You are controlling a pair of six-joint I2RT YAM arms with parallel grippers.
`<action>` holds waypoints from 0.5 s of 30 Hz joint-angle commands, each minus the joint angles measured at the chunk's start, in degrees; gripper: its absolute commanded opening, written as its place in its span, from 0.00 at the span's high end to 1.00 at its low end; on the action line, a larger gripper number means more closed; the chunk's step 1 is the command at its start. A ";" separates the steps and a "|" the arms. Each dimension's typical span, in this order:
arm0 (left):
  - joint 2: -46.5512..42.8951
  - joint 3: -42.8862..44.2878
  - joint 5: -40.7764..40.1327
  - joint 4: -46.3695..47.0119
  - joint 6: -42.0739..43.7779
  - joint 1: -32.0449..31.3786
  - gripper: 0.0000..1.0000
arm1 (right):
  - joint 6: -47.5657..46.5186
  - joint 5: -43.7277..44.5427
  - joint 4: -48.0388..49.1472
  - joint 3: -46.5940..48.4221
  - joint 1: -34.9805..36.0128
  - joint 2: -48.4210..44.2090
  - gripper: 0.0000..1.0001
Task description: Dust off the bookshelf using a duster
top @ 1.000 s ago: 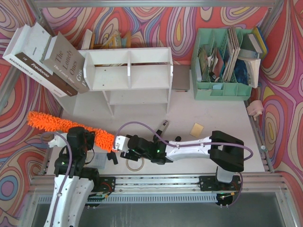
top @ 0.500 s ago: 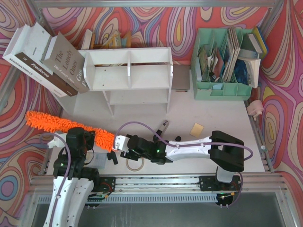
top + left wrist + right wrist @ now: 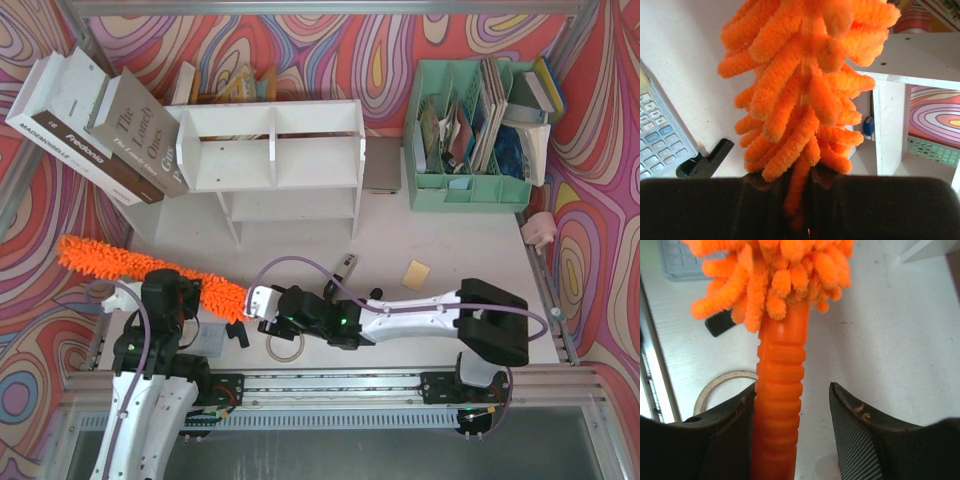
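Wrist views: left gripper (image 3: 801,186) pinches the fluffy orange microfibre duster (image 3: 135,264), lying near-left; right gripper (image 3: 793,390) loosely straddles its ribbed handle (image 3: 781,365), unclamped. Likely a handover: clamp next, then sweep the far white wooden bookshelf (image 3: 270,150).

Colours I saw
I noted a bright orange duster (image 3: 110,260), a white bookshelf (image 3: 270,118), a mint green organiser (image 3: 465,192), an off-white desk (image 3: 470,250), and a backdrop (image 3: 320,50) swirled pink, orange and purple.
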 commanded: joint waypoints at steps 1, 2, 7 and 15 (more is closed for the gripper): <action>1.86 -0.48 0.86 1.85 1.00 -0.41 1.00 | 1.63 -2.53 7.35 -1.90 0.20 -6.75 0.44; 2.47 -0.59 0.79 2.14 1.20 -0.41 1.00 | 1.70 -3.03 7.29 -1.85 0.20 -7.23 0.41; 3.96 -0.99 0.77 3.70 1.08 -0.41 1.00 | 2.69 -4.17 7.96 -2.60 0.19 -8.96 0.26; 2.88 1.19 -0.33 2.39 1.58 -0.41 1.00 | 4.63 -1.32 9.30 -3.72 0.20 -8.71 0.01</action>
